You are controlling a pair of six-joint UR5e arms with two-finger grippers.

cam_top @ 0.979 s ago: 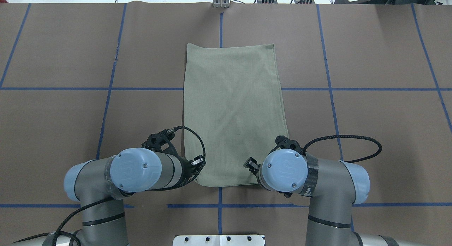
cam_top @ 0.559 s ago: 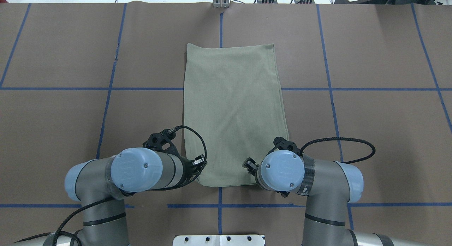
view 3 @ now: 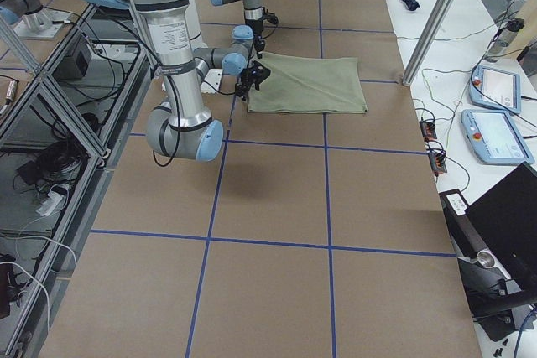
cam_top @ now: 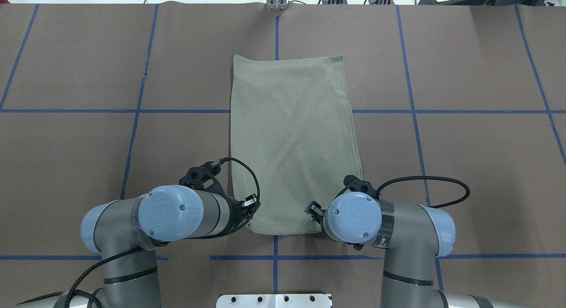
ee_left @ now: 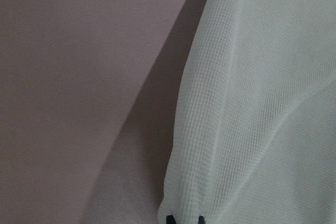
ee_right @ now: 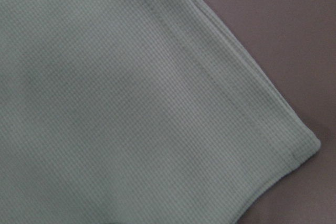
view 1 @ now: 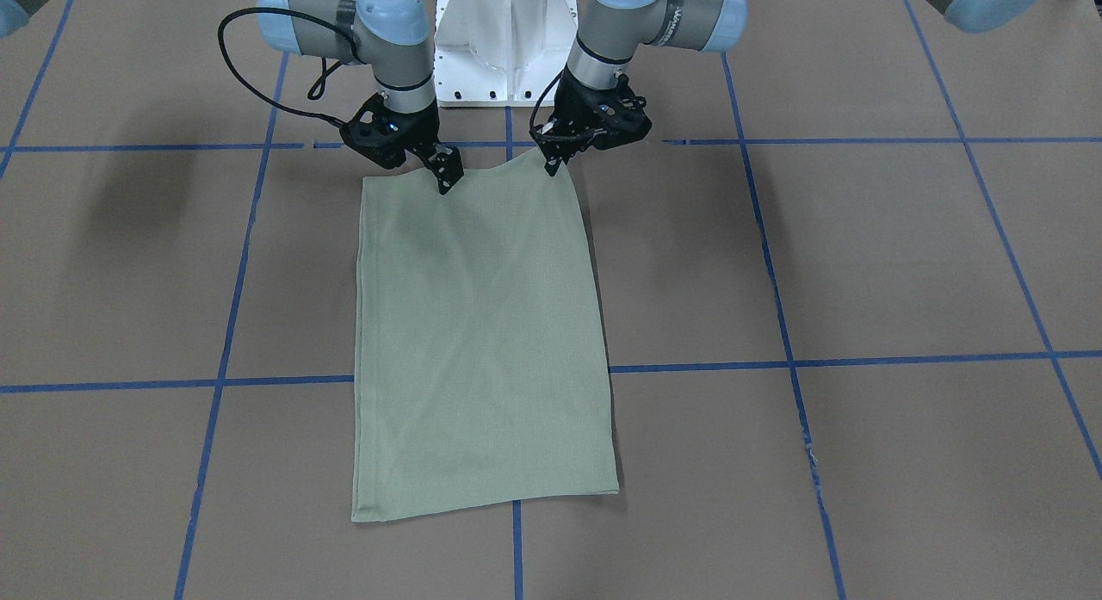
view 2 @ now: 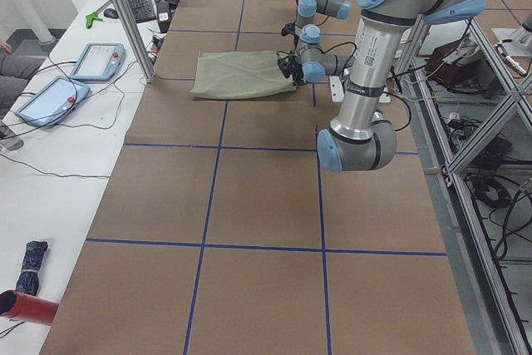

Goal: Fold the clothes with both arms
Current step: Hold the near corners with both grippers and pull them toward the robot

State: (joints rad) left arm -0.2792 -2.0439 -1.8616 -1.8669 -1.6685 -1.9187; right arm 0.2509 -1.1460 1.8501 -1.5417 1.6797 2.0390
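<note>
Notes off my feed. The table (cam_top: 66, 56) is covered in brown paper, with blue tape lines (cam_top: 411, 69) marking a grid. A white bench (view 2: 50, 164) runs along the operators' side. On it lie two teach pendants (view 2: 97, 61), a keyboard (view 2: 143, 3) and loose cables (view 2: 50, 174). An aluminium post (view 2: 125, 18) stands at the table edge. A red cylinder (view 2: 25, 307) lies at the bench's near end. The light is even, the shadows soft.
</note>
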